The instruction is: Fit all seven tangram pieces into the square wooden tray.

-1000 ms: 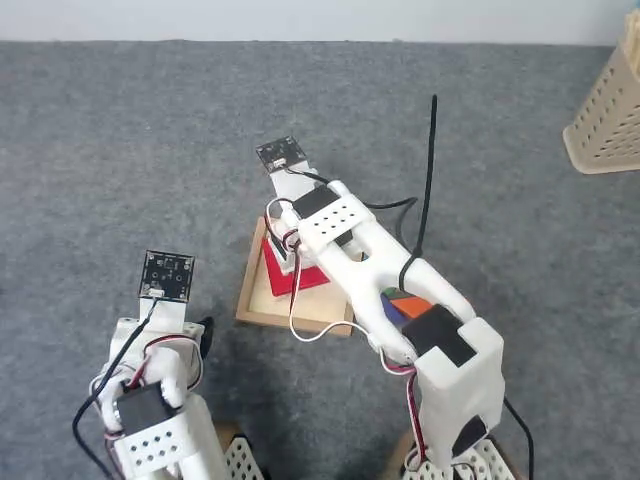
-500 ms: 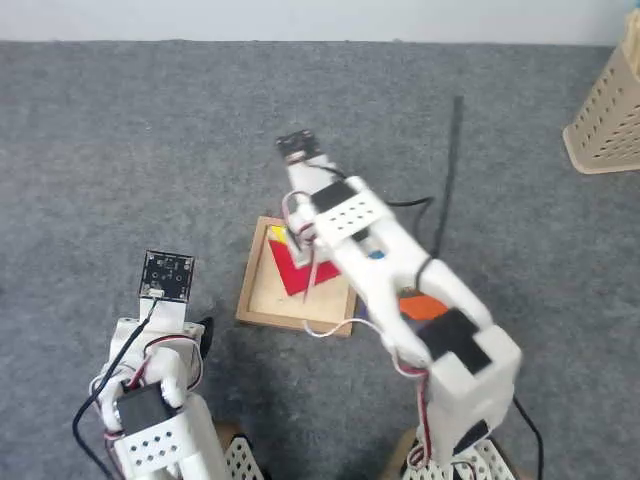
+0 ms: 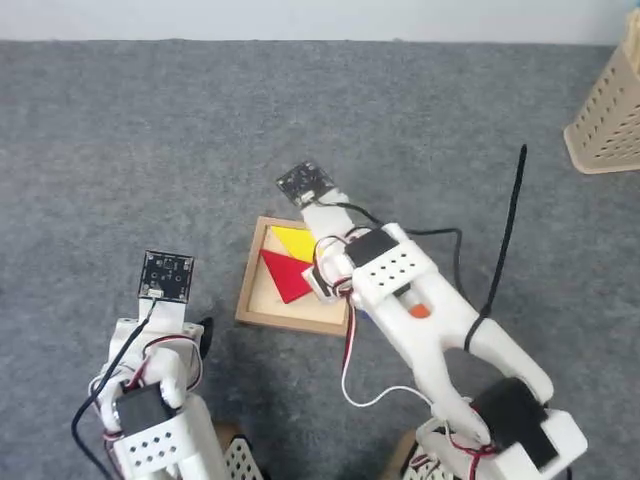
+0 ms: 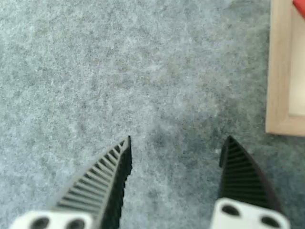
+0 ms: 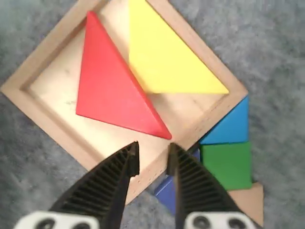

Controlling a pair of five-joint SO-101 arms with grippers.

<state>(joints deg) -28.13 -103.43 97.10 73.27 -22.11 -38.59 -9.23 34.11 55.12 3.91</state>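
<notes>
My right claw [image 5: 151, 155], barely parted and empty, hangs above the tray [image 5: 52, 122] rim. Inside, yellow triangle [image 5: 162, 62] lies at twelve o'clock of red triangle [image 5: 112, 95]. My left claw [image 4: 176, 152] gapes wide.

— What's covered in the high view?
— The right arm [image 3: 420, 320] hides the right side of the tray [image 3: 247, 290]. The basket [image 3: 608, 110] runs off the upper right edge.
— And closer in?
— A dark blue piece [image 5: 164, 190], perhaps a triangle, sits half behind the right gripper [image 5: 152, 145].
</notes>
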